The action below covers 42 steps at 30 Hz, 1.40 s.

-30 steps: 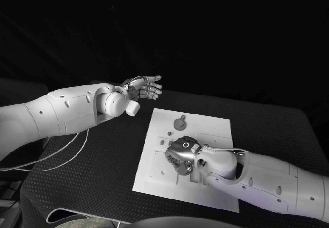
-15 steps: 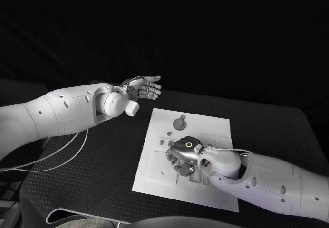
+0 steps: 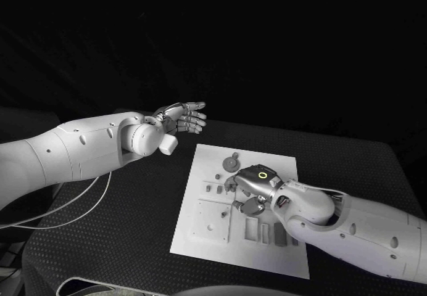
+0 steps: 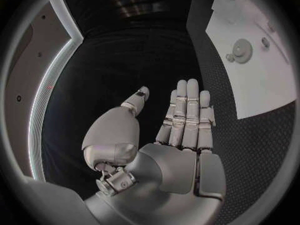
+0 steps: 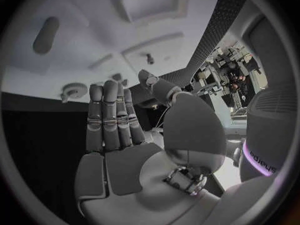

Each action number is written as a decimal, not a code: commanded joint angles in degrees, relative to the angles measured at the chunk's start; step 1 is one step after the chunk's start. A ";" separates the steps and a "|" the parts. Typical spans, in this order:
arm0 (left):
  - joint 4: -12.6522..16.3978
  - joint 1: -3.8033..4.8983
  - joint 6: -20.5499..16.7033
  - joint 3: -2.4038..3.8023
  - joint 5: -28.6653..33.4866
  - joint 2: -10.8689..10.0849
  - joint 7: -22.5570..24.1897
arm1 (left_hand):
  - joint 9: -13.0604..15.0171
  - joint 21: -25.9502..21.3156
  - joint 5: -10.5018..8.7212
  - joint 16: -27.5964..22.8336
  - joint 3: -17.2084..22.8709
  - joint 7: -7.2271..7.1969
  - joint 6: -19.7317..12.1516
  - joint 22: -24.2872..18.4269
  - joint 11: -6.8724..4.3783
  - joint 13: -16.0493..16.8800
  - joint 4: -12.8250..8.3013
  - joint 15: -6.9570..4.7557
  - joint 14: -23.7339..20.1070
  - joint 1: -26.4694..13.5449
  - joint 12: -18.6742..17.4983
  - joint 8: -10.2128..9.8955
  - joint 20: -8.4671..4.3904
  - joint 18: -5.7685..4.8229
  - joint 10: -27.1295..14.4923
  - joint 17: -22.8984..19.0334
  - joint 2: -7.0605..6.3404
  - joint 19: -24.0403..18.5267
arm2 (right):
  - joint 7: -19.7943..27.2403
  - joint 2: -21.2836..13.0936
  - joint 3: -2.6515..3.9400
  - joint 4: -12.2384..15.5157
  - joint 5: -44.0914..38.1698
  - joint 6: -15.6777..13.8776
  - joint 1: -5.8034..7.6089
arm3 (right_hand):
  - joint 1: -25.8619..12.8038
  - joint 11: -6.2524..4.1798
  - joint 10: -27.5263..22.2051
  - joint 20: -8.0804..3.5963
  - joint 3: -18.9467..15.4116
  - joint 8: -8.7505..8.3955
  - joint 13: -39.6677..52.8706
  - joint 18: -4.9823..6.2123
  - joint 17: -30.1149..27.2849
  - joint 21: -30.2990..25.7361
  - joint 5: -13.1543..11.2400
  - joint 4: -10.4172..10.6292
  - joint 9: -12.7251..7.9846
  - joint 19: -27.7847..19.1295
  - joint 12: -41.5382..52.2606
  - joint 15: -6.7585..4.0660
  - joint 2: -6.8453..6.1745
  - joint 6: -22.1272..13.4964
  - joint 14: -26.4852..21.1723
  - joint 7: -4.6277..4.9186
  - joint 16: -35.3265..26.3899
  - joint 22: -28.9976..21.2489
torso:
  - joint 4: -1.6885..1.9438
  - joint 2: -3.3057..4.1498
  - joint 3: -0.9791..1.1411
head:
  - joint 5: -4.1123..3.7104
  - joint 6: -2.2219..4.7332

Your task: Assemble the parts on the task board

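white board [image 3: 209, 231] lies mid-table [image 3: 107, 246], its small grey parts seated in recesses at the centre and far end, a round disc [image 3: 231, 163] at about twelve o'clock. the right hand [image 3: 252, 185] hovers over the centre parts, fingers curled and part open, holding nothing, probably lining up a pick. the left hand [image 3: 182, 116] hangs released off the board at ten o'clock, likely parked clear of the work.
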 commanded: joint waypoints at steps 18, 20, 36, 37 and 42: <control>-0.11 0.01 1.04 -0.08 -0.23 0.08 0.52 | -0.08 -0.26 0.04 -0.10 -0.13 0.15 0.28 0.77 0.02 0.07 0.21 -0.05 -0.10 -0.33 0.33 -0.28 -0.14 0.52 -0.55 0.05 -0.02 0.30 | -0.44 -10.21 3.60 2.59 8.08 13.83 5.65 | -5.92 1.60 -5.61 0.34 -9.82 -1.76 -2.83 1.30 0.63 0.29 0.28 -1.59 -0.98 -1.28 -0.33 1.59 -0.09 -4.99 -1.46 -2.14 1.42 0.87 | -0.03 0.08 -0.03 | -1.86 1.94; -0.22 0.00 1.09 -0.10 -0.23 0.13 0.53 | -0.08 -0.26 0.04 -0.09 -0.13 0.15 0.28 0.78 0.02 0.07 0.20 -0.05 -0.10 -0.32 0.33 -0.28 -0.14 0.52 -0.55 0.05 -0.02 0.31 | -0.91 -10.28 3.13 2.28 7.51 15.01 5.65 | -6.18 1.89 -6.57 0.54 -10.76 -1.86 -3.33 1.30 0.60 0.11 0.42 -1.35 -1.12 -1.61 -0.25 1.88 -0.08 -5.44 -1.85 -2.53 1.53 0.86 | -0.03 0.11 0.03 | -1.86 1.87; -0.29 -0.04 1.29 -0.11 -0.29 -0.07 0.59 | -0.08 -0.26 0.04 -0.09 -0.10 0.14 0.30 0.79 0.02 0.07 0.20 -0.06 -0.09 -0.25 0.37 -0.28 -0.13 0.52 -0.56 0.05 0.00 0.32 | -0.89 -9.06 0.43 0.55 4.67 16.52 3.76 | -5.02 1.53 -5.89 0.70 -12.12 -1.02 -4.29 1.30 0.34 -0.15 0.69 0.52 -1.38 -1.88 0.91 1.54 0.12 -4.99 -2.48 -3.15 2.28 0.90 | 0.11 0.07 -0.04 | -2.29 1.34; -0.26 -0.04 1.30 -0.11 -0.29 -0.10 0.58 | -0.08 -0.26 0.04 -0.09 -0.10 0.14 0.30 0.79 0.02 0.07 0.20 -0.06 -0.09 -0.25 0.37 -0.28 -0.13 0.52 -0.56 0.05 0.00 0.32 | -0.82 -8.91 0.40 0.42 4.24 16.23 3.66 | -4.72 1.42 -5.53 0.67 -11.98 -0.88 -4.29 1.30 0.31 -0.09 0.65 0.77 -1.39 -1.75 1.11 1.40 0.15 -4.80 -2.39 -3.13 2.39 0.92 | 0.11 0.07 -0.04 | -2.29 1.34; -0.30 -0.04 1.52 -0.11 -0.30 -0.08 0.57 | -0.09 -0.27 0.04 -0.09 -0.10 0.14 0.31 0.80 0.02 0.07 0.21 -0.06 -0.09 -0.24 0.39 -0.28 -0.13 0.52 -0.57 0.05 0.00 0.32 | -0.64 -8.26 0.21 -0.11 3.63 13.93 3.32 | -2.64 0.61 -3.41 0.26 -10.71 -0.40 -4.18 1.30 0.12 0.33 0.24 1.81 -1.51 -0.76 2.24 0.68 0.24 -4.21 -1.59 -2.94 2.96 0.99 | 0.09 0.05 -0.10 | -2.30 1.25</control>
